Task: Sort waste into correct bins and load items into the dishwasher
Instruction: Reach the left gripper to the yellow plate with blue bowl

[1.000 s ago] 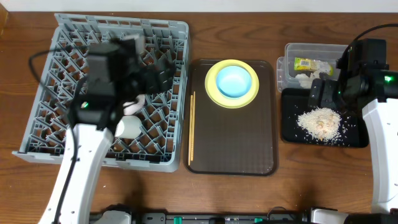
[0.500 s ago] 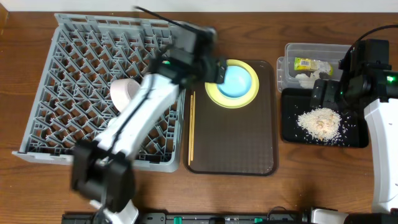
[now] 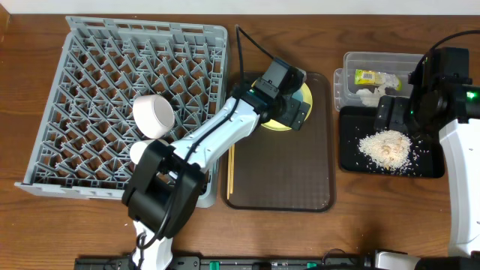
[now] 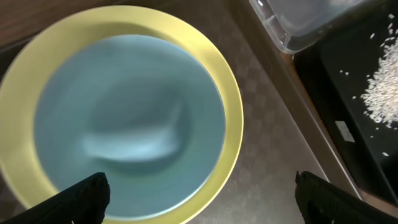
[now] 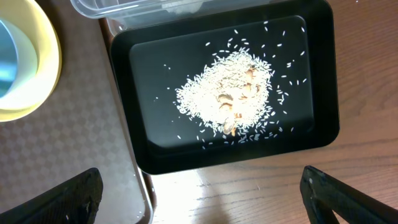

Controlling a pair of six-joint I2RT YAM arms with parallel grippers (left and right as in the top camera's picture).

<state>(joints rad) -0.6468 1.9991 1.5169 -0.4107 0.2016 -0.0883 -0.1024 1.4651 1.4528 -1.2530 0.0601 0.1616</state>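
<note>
Left claw, the nearer one, hangs spread wide and empty straight over the round light-blue bowl nested in the round yellow plate.

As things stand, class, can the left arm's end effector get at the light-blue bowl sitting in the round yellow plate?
Probably yes. The left end effector hangs directly above the light-blue bowl, its fingers spread wide. Nothing lies in or over the bowl, which sits in the round yellow plate.
</note>
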